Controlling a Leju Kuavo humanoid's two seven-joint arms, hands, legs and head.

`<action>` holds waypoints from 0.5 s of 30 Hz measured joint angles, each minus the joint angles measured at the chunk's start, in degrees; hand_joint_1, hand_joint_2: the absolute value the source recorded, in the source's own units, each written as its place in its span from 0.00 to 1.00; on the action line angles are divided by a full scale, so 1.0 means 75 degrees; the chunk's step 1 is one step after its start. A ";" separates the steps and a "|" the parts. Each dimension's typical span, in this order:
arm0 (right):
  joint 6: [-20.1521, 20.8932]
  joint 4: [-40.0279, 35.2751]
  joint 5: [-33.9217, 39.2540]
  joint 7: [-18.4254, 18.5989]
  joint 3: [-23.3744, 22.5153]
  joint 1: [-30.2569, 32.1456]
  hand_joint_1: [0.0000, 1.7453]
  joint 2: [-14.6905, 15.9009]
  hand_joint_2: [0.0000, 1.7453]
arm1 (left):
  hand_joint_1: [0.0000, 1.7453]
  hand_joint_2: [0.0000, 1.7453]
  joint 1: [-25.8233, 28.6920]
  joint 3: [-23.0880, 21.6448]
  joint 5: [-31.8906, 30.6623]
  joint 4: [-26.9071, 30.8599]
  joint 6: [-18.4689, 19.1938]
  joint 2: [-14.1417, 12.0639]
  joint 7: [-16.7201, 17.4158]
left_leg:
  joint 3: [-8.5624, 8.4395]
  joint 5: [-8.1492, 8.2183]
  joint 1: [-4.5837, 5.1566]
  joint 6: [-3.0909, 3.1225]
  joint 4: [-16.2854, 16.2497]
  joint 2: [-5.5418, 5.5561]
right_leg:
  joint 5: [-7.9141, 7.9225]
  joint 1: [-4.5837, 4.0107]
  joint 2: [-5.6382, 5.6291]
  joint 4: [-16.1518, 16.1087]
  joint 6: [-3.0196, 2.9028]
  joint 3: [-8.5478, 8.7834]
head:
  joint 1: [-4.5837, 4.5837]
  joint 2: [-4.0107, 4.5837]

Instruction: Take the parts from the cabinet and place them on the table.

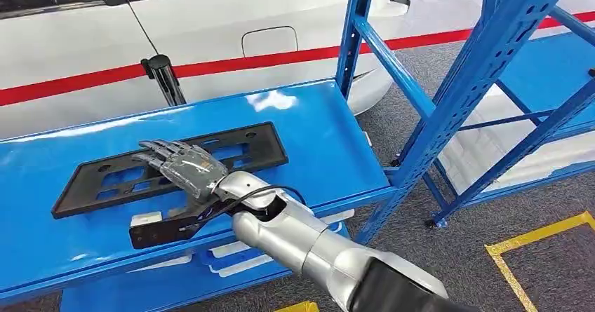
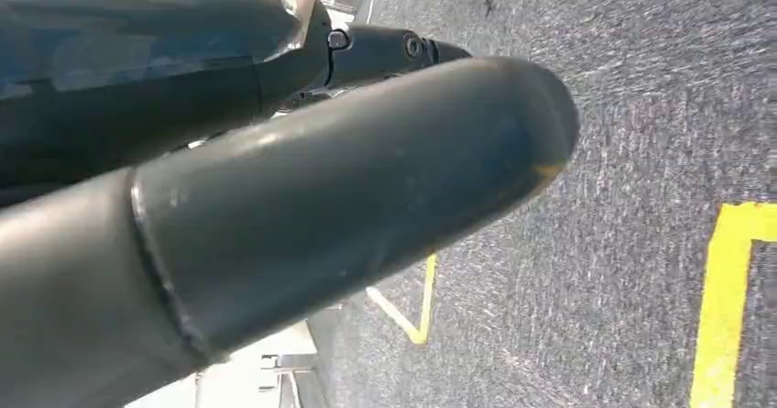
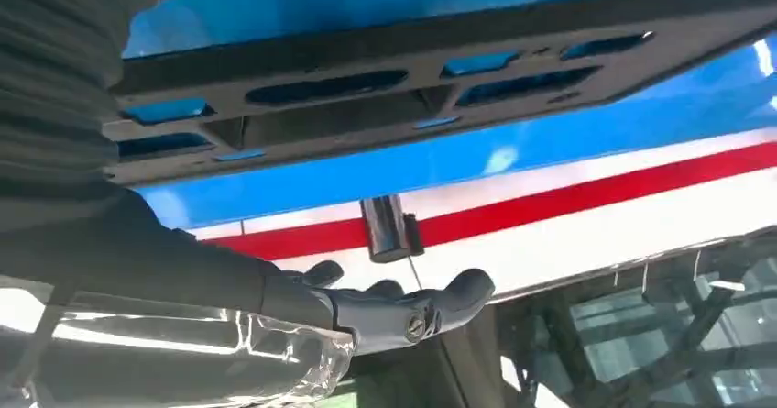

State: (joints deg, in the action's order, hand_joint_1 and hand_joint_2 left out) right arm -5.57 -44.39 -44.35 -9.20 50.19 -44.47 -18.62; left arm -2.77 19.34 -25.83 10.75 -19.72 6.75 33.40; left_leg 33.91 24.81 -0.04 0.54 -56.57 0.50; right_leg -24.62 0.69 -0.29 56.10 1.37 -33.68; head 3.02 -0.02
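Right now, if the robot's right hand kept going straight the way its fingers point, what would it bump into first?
Probably nothing on the shelf: the right hand hovers flat over the black plate, fingers aimed past its far edge. Beyond that stands the white car. Depth is hard to judge.

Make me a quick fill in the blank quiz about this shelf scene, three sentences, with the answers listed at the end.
1. The flat black part with rectangular cut-outs lies on a shelf coloured ____.
2. The hand reaching over that part belongs to the robot's ____ arm.
3. Behind the shelf stands a white vehicle with a ____ stripe along its side.

Missing words: blue; right; red
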 joint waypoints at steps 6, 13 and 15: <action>0.0210 -0.0349 0.0020 0.0390 0.0332 0.0042 0.00 -0.0058 1.00 | 0.00 0.00 0.0001 -0.0012 -0.0070 0.0000 -0.0023 0.0041 -0.0099 | -0.0003 0.0002 -0.0023 -0.0003 0.0000 -0.0001 | -0.0002 0.0002 0.0000 0.0000 -0.0002 -0.0013 | 0.0000 0.0000; -0.0513 0.0088 -0.0466 0.0828 0.0638 -0.0014 0.00 -0.0082 1.00 | 0.00 0.00 0.0001 0.0020 -0.0140 0.0000 -0.0242 0.0102 -0.0213 | -0.0004 0.0001 -0.0028 -0.0004 0.0001 0.0000 | -0.0003 0.0000 0.0000 0.0002 -0.0003 -0.0012 | 0.0000 0.0000; -0.0624 0.0315 -0.0513 0.0822 0.0652 -0.0032 0.00 -0.0087 1.00 | 0.00 0.00 0.0003 0.0038 -0.0140 0.0000 -0.0256 0.0122 -0.0218 | -0.0003 0.0001 -0.0028 -0.0004 0.0001 0.0000 | -0.0002 0.0000 0.0000 0.0003 -0.0003 -0.0011 | 0.0000 0.0000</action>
State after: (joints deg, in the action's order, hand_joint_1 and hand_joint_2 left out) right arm -10.25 -42.03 -48.19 -3.04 55.08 -44.71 -19.28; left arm -2.75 19.63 -26.88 10.75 -21.64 7.67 31.76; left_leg 33.88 24.82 -0.25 0.52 -56.56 0.50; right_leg -24.64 0.69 -0.29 56.13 1.35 -33.77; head 3.02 -0.02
